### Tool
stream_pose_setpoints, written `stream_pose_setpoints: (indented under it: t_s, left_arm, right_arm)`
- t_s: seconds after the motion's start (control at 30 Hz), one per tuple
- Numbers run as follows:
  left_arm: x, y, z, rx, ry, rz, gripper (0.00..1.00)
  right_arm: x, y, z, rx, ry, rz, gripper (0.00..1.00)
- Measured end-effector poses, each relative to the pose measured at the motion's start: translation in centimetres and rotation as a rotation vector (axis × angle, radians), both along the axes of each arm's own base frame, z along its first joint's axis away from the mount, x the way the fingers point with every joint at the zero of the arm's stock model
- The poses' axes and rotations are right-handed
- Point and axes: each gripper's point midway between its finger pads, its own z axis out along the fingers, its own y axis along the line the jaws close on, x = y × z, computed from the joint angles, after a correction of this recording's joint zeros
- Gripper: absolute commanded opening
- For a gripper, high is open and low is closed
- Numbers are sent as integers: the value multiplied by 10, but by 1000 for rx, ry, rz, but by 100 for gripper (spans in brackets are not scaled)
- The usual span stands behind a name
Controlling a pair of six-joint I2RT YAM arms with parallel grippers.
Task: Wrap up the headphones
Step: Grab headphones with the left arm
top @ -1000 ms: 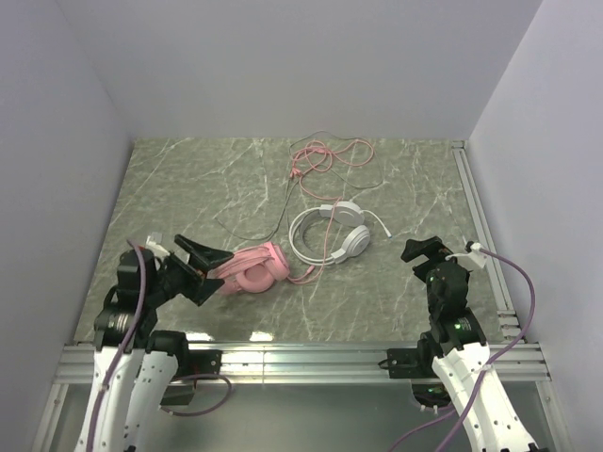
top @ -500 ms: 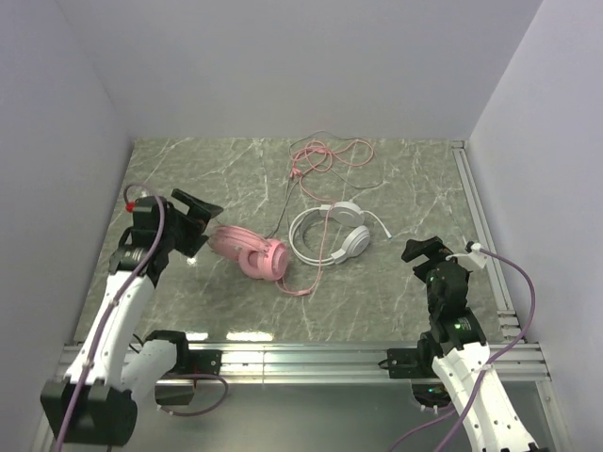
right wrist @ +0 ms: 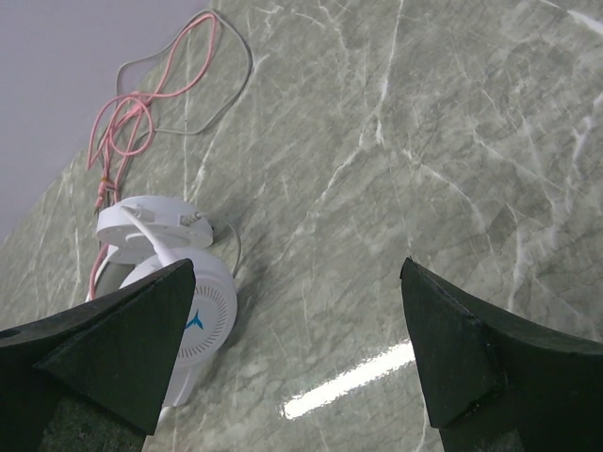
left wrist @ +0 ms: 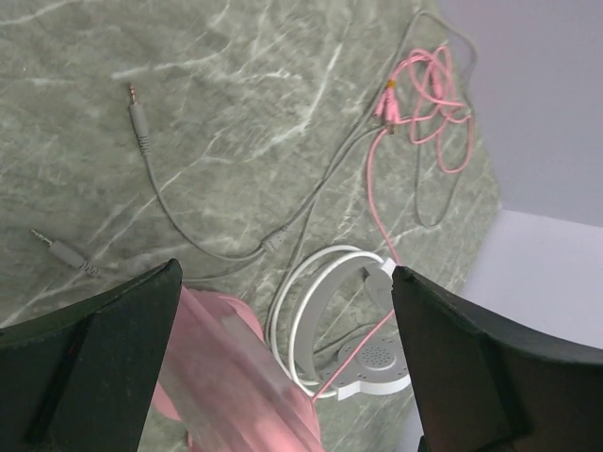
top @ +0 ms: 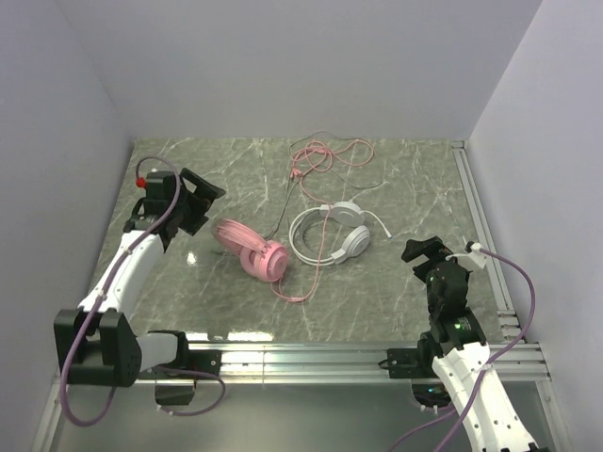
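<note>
The pink headphones [top: 252,250] lie on the marble table [top: 405,188], left of centre, and their thin pink cable runs back to a tangle [top: 320,155] near the rear wall. Just right of them lie the white headphones [top: 330,234]. My left gripper [top: 193,202] hovers open just left of the pink headset. In the left wrist view the blurred pink headband [left wrist: 236,377] passes under the wide gap of the left gripper [left wrist: 285,273], with the white headset [left wrist: 377,353] beyond. My right gripper [top: 426,250] stands open and empty, right of the white headphones [right wrist: 179,282].
A thin grey cable with two jack plugs [left wrist: 139,118] lies on the table behind the pink headset. White walls close in the left, back and right. A metal rail [top: 476,217] runs along the table's right edge.
My left arm has risen and swung back to the left, away from the front edge. The pink headphones have turned and shifted slightly backward. The right arm has not moved.
</note>
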Motion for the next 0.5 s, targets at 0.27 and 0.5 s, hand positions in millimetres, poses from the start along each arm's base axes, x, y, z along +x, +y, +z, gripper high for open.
stream_pose_setpoints:
  t_s: [0.27,0.5]
  left_arm:
    - [-27,4,21,4,-48,-3,99]
    - [-59,19,-8,50,139,62,99]
  right_arm:
    - [0,0,-2,-1,7,0,96]
    - [0,0,-1,-1,6,0,96]
